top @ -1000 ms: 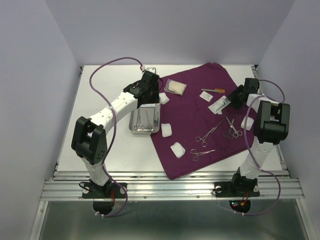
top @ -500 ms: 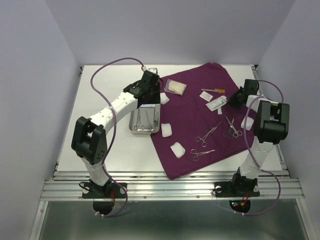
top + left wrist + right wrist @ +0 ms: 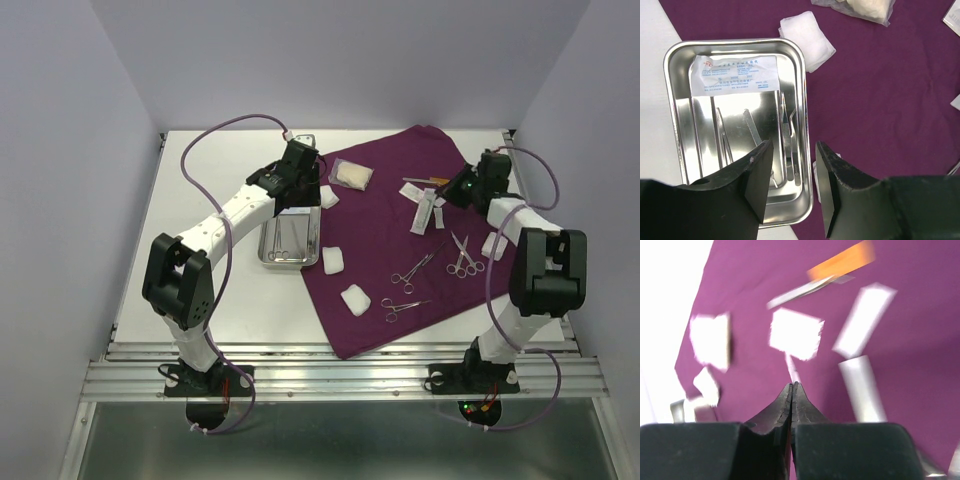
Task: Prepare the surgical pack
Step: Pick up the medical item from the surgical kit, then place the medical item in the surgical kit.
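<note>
Two changes in the last second: the right gripper (image 3: 455, 192) was partly open and is now pressed completely flat shut, and the arm has swung in over the far right part of the purple cloth (image 3: 380, 240). The clear packets (image 3: 425, 213) beside it have also turned from slanted to nearly straight. Its wrist view is badly blurred. There's a thin pale sliver right at the tips, but I can't tell if it's actually pinched, so I'd guess a packet pickup is underway, not confirmed. The left gripper (image 3: 794, 150) hasn't moved, hovering over the steel tray (image 3: 290, 264) with jaws partway open and nothing in them. The tray sits on the table against the cloth's left edge, shiny, already holding a printed packet (image 3: 732, 75) and slim tweezers (image 3: 785, 130). The scissors (image 3: 462, 258), clamps (image 3: 415, 268) and gauze squares (image 3: 355, 298) are still loose on the cloth, so plenty left to pack
</note>
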